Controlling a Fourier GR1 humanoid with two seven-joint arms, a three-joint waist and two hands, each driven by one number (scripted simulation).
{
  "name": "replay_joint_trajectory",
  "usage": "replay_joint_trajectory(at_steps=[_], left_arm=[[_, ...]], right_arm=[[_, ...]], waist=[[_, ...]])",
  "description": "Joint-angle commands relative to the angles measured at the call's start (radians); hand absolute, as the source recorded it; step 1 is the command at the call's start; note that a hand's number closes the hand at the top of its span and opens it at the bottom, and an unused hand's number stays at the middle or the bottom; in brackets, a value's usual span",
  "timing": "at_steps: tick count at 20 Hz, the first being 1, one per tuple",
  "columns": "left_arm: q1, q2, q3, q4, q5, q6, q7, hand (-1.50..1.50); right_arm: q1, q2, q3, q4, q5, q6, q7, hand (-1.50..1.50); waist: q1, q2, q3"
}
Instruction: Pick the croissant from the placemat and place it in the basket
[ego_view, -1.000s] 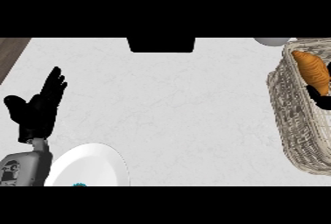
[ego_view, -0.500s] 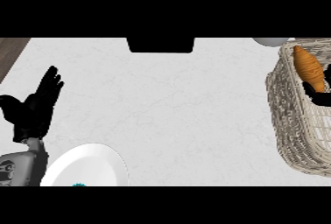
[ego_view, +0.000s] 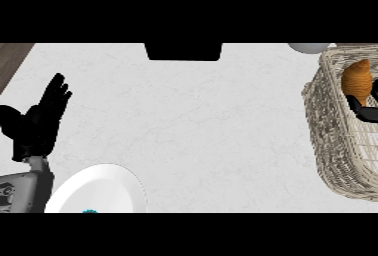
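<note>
The orange croissant (ego_view: 357, 80) lies inside the wicker basket (ego_view: 330, 160) at the counter's right edge, near the basket's far end. Only a small black part of my right hand (ego_view: 366, 111) shows at the view's right border, inside the basket, just below the croissant and touching its near end. Most of that hand is cut off by the edge of the view. My left hand (ego_view: 38, 122) rests open at the far left, fingers pointing up, well away from the basket.
A white plate (ego_view: 100, 192) sits at the lower left, next to my left forearm (ego_view: 22, 187). A black rectangular thing (ego_view: 183, 51) lies at the counter's back edge. A pale round object (ego_view: 308, 47) peeks in behind the basket.
The croissant has turned slightly inside the basket and sits more upright. The right hand's visible part has stayed almost where it was. The left hand has moved slightly to the left.
</note>
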Motion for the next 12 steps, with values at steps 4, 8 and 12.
replay_joint_trajectory(at_steps=[4, 8, 12], left_arm=[[-0.001, -0.026, -0.012, 0.015, -0.007, 0.01, -0.007, 0.0], [-0.025, -0.017, -0.002, 0.078, -0.015, 0.003, -0.074, 0.0], [-0.026, -0.041, -0.017, 0.073, -0.033, 0.032, -0.061, 0.0]], right_arm=[[-0.026, 0.04, 0.04, 0.036, 0.074, 0.032, 0.05, 1.5], [-0.075, 0.034, 0.008, 0.175, 0.076, -0.007, -0.02, 1.5], [-0.061, 0.043, 0.004, 0.195, 0.079, 0.012, -0.004, 1.5]], waist=[[0.002, 0.009, 0.012], [0.008, 0.013, 0.013], [0.004, 0.011, 0.012]])
